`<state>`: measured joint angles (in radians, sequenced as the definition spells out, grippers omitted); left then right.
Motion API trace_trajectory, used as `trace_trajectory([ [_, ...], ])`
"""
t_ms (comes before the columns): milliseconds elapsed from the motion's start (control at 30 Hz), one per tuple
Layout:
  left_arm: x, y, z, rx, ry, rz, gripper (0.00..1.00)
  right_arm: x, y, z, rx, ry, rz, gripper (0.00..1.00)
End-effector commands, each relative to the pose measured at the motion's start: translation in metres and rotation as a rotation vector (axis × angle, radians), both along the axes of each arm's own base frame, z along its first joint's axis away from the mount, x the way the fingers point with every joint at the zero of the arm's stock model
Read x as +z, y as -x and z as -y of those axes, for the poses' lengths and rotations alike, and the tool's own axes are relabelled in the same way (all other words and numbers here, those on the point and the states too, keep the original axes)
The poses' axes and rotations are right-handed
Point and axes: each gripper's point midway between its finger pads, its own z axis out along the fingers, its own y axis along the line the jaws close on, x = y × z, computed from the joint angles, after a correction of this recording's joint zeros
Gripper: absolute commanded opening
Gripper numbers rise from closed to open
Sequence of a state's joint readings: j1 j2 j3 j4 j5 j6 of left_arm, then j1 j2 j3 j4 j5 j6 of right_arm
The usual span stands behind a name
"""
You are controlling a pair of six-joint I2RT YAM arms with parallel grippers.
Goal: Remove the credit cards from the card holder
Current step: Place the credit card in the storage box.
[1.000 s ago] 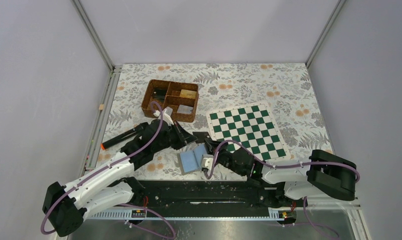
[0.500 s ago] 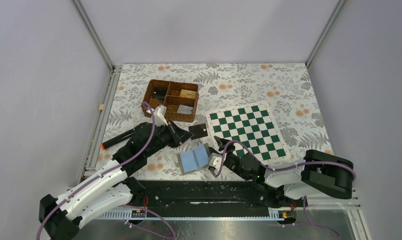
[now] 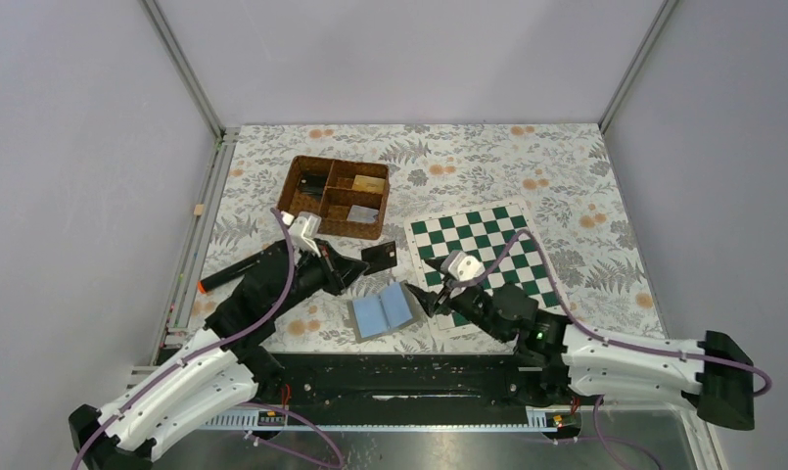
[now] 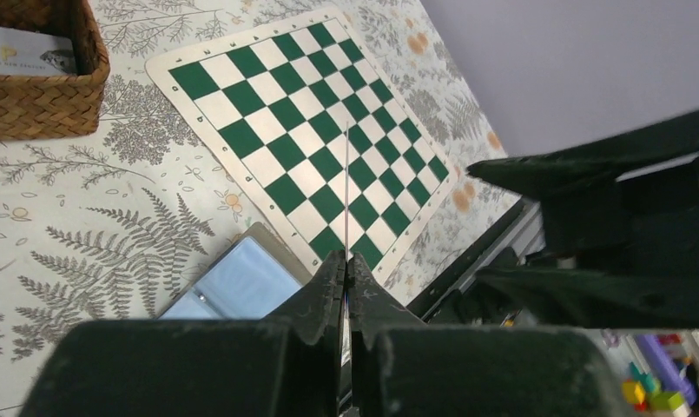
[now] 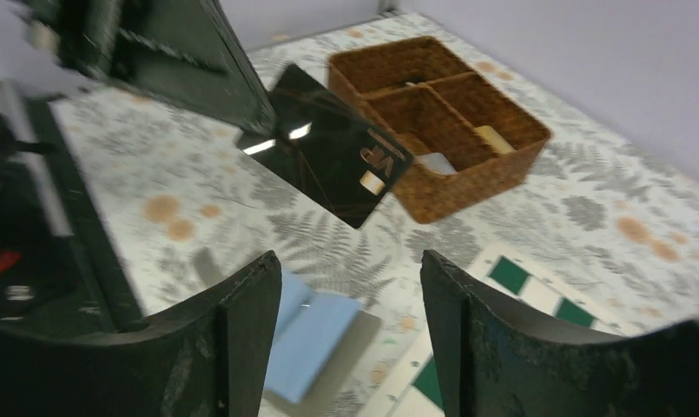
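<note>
Our left fingers (image 4: 321,291) pinch a black card (image 5: 328,165), edge-on from their wrist, face-on from the right; right fingers (image 5: 250,334) wide near the counter's (image 3: 566,166) front edge.

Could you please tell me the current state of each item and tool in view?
holder: open, lying flat, blue inside up
left tool: shut on the card
card: out of the holder, held off the table
right tool: open, holding nothing
basket: upright, items in its compartments
chessboard: flat on the table
black tube: lying on the table
</note>
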<state>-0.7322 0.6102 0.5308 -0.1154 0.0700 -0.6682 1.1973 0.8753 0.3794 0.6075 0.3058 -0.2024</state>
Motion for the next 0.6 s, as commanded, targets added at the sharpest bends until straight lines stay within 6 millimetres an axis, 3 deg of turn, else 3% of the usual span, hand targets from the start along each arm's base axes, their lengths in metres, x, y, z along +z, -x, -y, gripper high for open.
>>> trace_trajectory([
  [0,0.022,0.015,0.006,-0.148,-0.09,0.103,0.0,0.02,0.038,-0.006,0.154,-0.021,-0.269,0.67],
  [100,0.022,0.04,0.018,-0.332,-0.13,0.072,0.0,0.042,0.047,-0.003,0.262,0.024,-0.309,0.68],
  [267,0.012,0.065,0.033,-0.531,-0.134,0.003,0.0,0.054,0.052,0.003,0.452,0.03,-0.551,0.63],
  [400,0.012,0.071,0.043,-0.597,-0.087,-0.029,0.0,0.041,0.055,-0.001,0.518,0.16,-0.642,0.58],
  [567,0.009,0.076,0.048,-0.648,-0.078,-0.05,0.0,0.031,0.066,-0.019,0.66,0.176,-0.765,0.56],
])
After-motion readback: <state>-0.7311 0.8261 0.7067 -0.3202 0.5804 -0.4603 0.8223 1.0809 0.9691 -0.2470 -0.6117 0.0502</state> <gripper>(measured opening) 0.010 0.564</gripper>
